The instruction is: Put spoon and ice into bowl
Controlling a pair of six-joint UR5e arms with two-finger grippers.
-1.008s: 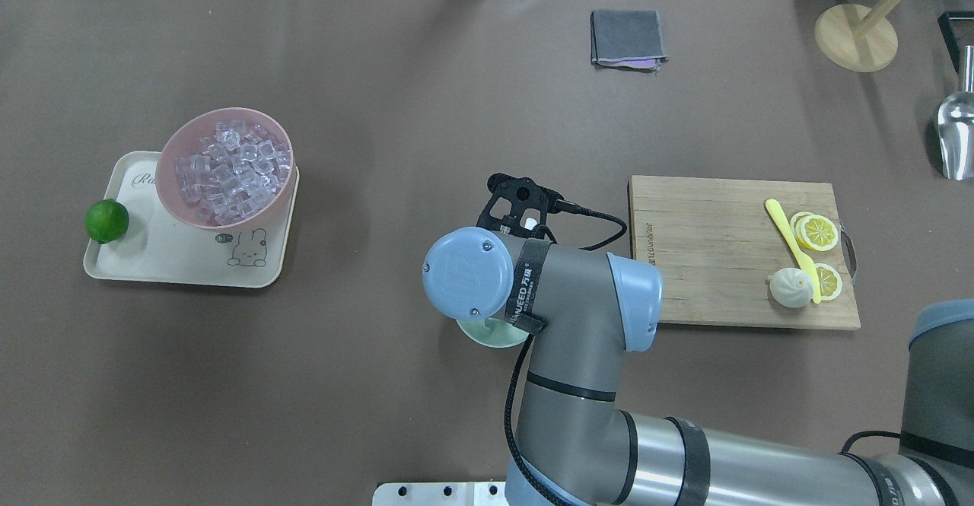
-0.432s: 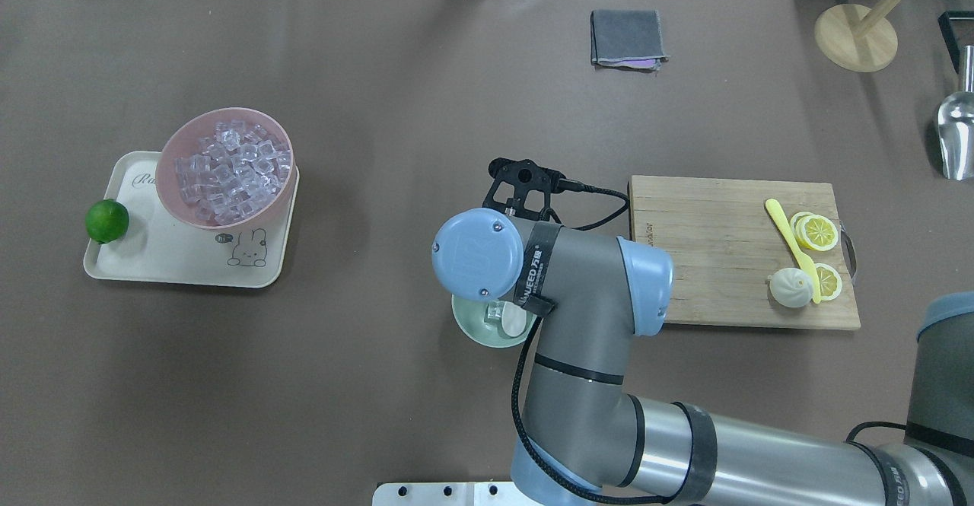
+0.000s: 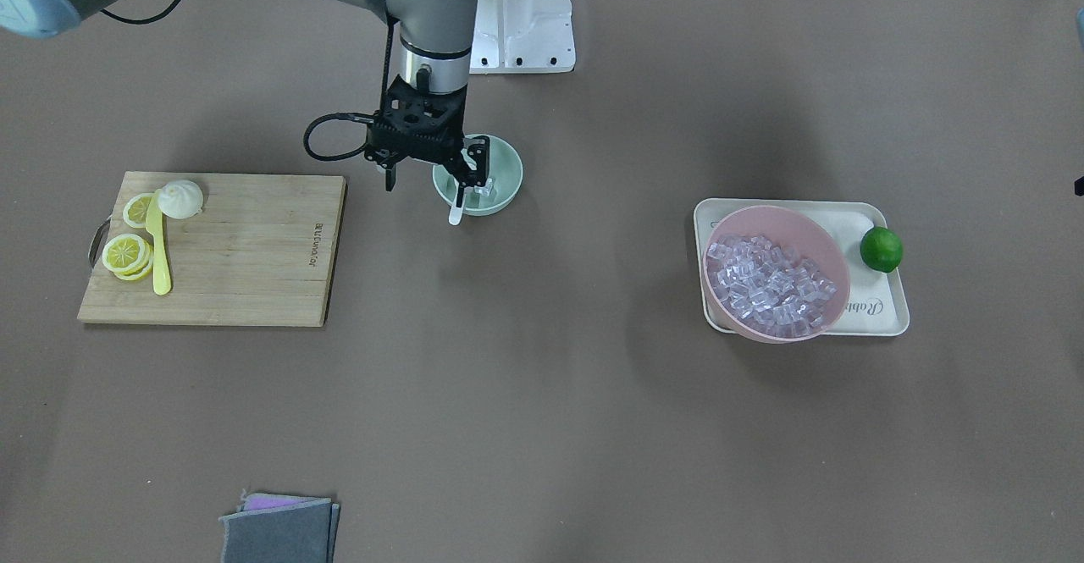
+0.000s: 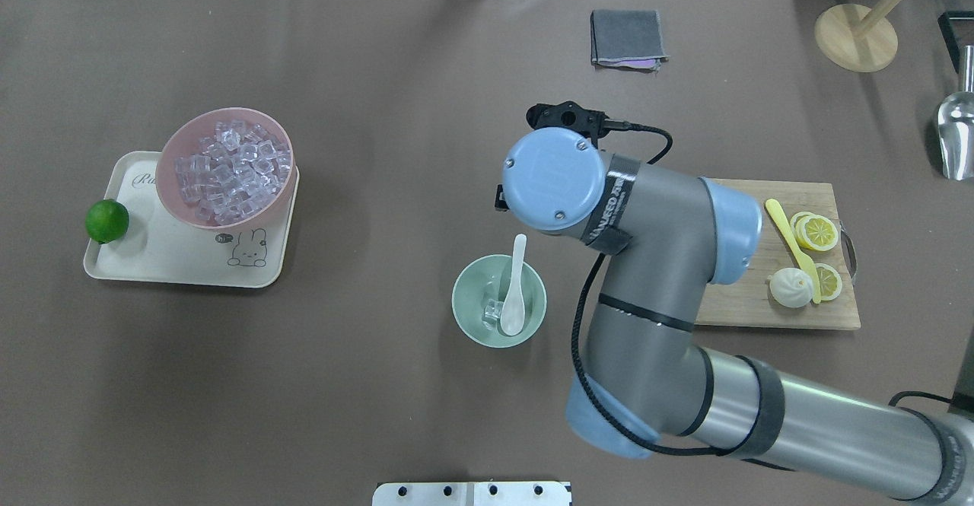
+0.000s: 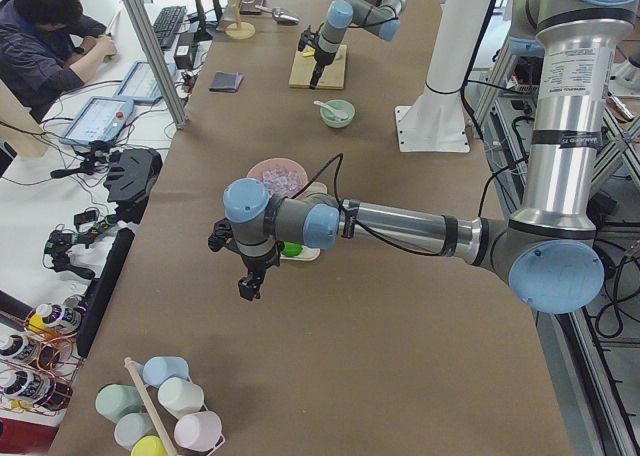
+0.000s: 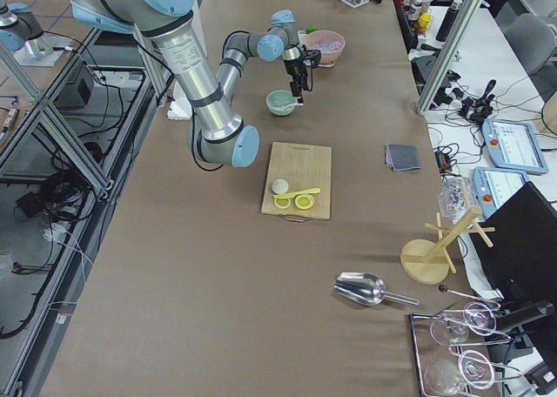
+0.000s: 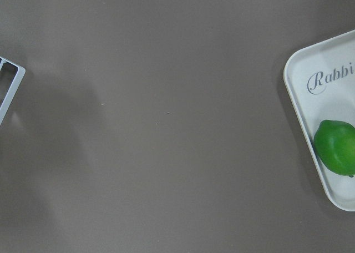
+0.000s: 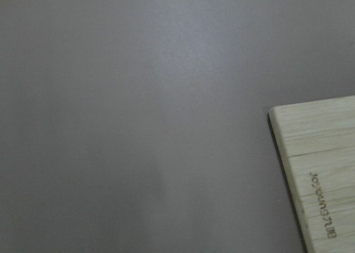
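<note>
The right claw point(image 3: 434, 175) hangs pointing down at a slant above the table, its two black fingers point(image 3: 389, 179) spread apart with nothing between them. Seen from overhead, the wrist above it sits just past the far rim of the green bowl point(image 4: 466, 287), between the bowl and the left edge of the cutting board point(image 4: 753, 304). The right arm comes in from the near right corner, its forearm running left along the near side, then bends up at the elbow and folds over at the wrist. The white spoon point(image 4: 514, 293) lies in the bowl, scoop down inside and handle leaning out over the far rim. One ice cube point(image 4: 493, 311) rests on the bowl's floor just beside the scoop, on its left. The right wrist camera sees only bare table point(image 4: 342, 384) and a corner of the board. Wide brown surface lies open left of the bowl as far as the tray point(image 4: 152, 255), which carries the pink bowl point(image 4: 169, 186) of ice and a lime point(image 4: 106, 221). More lies open on the far side, up to the folded cloth point(image 4: 628, 38). The left claw point(image 5: 250, 281) hangs well above the table beyond the tray's lime end, its arm stretched out nearly level. I cannot tell whether its fingers are apart or together.
</note>
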